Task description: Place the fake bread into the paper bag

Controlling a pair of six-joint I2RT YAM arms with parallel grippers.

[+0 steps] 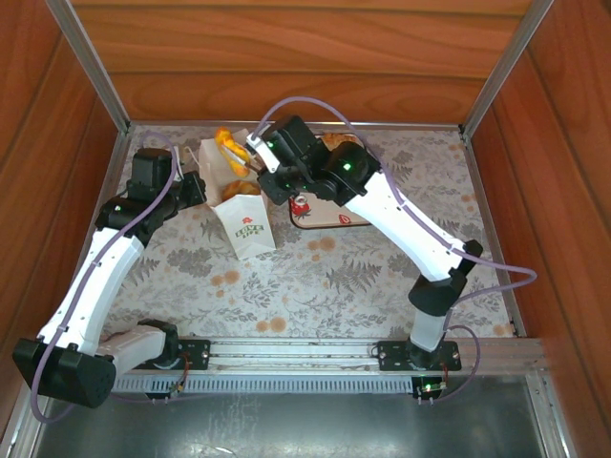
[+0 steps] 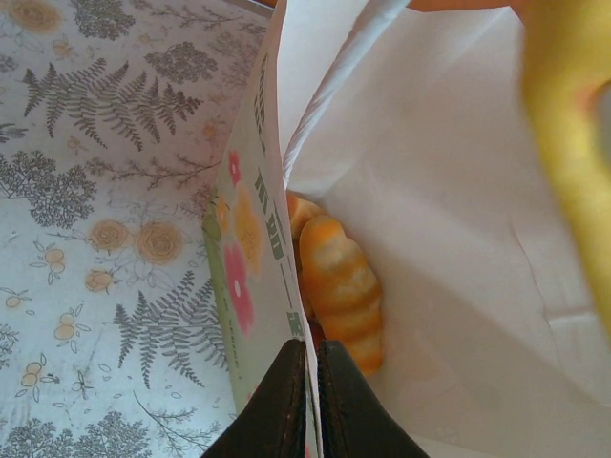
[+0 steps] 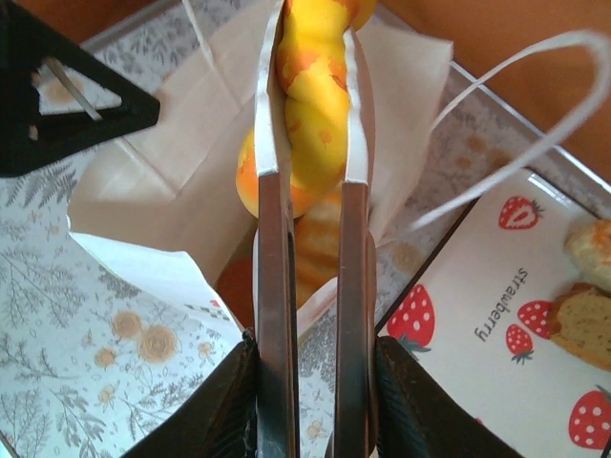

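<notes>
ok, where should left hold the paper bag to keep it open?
Pinch the paper bag at the top rim of its printed wall, near the left end, coming over the rim with one finger inside, one outside. That wall is a thin paper sheet, so only its edge offers a grip. The left gripper is shut there, leaving the mouth free for the pastry.

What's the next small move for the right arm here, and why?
Probably ease the right tool straight down a little, so the drop is short. It grips the yellow pastry just above the bag, whose mouth is open. The left tool pinches the rim, and a croissant lies inside.
</notes>
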